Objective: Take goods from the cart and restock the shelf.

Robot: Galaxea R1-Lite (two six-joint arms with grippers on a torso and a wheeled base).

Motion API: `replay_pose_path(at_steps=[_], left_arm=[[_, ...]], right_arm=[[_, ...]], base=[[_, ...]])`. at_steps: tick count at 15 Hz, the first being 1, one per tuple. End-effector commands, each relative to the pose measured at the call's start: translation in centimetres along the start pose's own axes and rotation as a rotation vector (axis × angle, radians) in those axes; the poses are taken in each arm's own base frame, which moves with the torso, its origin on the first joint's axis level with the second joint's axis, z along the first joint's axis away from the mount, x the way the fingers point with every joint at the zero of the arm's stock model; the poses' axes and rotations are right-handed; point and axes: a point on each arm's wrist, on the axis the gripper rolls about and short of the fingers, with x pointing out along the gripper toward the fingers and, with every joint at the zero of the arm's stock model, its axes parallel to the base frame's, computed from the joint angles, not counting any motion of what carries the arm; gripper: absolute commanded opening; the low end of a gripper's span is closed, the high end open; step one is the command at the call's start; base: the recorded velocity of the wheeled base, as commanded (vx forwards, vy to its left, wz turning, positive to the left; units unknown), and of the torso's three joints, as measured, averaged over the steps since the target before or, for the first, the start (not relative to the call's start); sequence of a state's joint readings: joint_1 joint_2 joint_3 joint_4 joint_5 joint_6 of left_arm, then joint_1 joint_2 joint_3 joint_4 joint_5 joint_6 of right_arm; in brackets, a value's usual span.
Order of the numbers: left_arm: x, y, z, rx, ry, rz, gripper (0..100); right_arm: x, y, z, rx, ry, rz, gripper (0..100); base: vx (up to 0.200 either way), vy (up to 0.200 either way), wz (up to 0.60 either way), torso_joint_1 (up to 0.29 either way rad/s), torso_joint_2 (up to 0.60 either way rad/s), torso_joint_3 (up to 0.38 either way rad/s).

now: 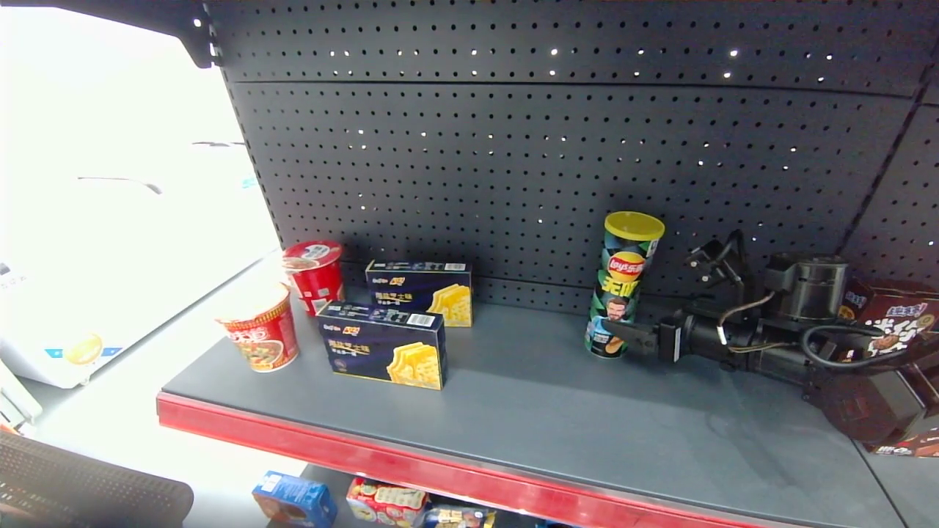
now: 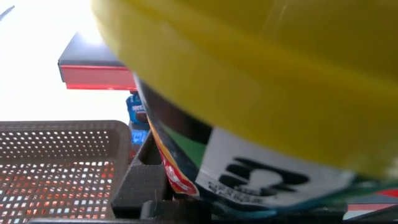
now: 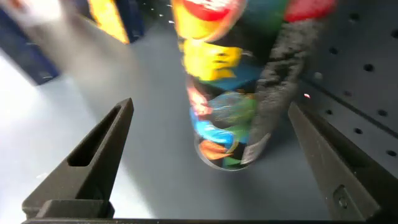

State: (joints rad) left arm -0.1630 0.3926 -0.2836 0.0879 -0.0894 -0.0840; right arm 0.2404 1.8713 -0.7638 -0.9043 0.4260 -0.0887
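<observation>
While the chips can [image 1: 625,282] is standing on the grey shelf [image 1: 528,411], its long side is being kept up and down, leaning a little, with the yellow lid on top. It is being flanked low down by the right gripper [image 1: 620,334]. The jaws are being held apart, one on each side, not clamped on it.

The holed back wall [image 1: 513,169] is just behind the can. Open shelf is lying in front, out to the red edge [image 1: 411,462].

A front box [image 1: 383,345], a back box [image 1: 419,292], a front cup [image 1: 258,336] and a back cup [image 1: 314,275] are sitting well apart to the left. Brown boxes [image 1: 891,315] are being crowded by the arm on the right.

A second can [image 2: 261,81] is being seen close up above a basket [image 2: 56,162]. The left jaws are clamped on it.
</observation>
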Motion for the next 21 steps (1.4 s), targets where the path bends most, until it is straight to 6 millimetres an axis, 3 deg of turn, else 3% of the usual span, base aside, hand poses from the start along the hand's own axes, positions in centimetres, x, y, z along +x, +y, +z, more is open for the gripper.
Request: replay_pose_path(at_steps=[1,10,11,16,21], left_arm=[[-0.3,0.0,0.0,0.001,-0.016,0.001,0],[-0.6,0.0,-0.2,-0.019,-0.034,0.018,0],[-0.6,0.0,-0.1,-0.019,-0.036,0.017,0],[-0.6,0.0,-0.1,-0.019,-0.036,0.017,0],[-0.7,0.0,-0.2,-0.02,-0.042,0.018,0]], right_arm=[[1.0,-0.3,-0.7,0.006,0.016,0.001,100],[3.5,-0.9,-1.9,0.004,0.012,0.014,100],[3.5,-0.9,-2.0,0.005,0.015,0.013,0],[2.4,-0.9,-0.7,-0.011,-0.022,0.004,0],[-1.7,0.6,2.1,-0.039,-0.085,0.0,0]], base=[[0.0,0.0,0.0,0.0,0.0,0.0],[0.0,0.0,0.0,0.0,0.0,0.0],[0.0,0.0,0.0,0.0,0.0,0.0],[0.0,0.0,0.0,0.0,0.0,0.0],[0.0,0.0,0.0,0.0,0.0,0.0]])
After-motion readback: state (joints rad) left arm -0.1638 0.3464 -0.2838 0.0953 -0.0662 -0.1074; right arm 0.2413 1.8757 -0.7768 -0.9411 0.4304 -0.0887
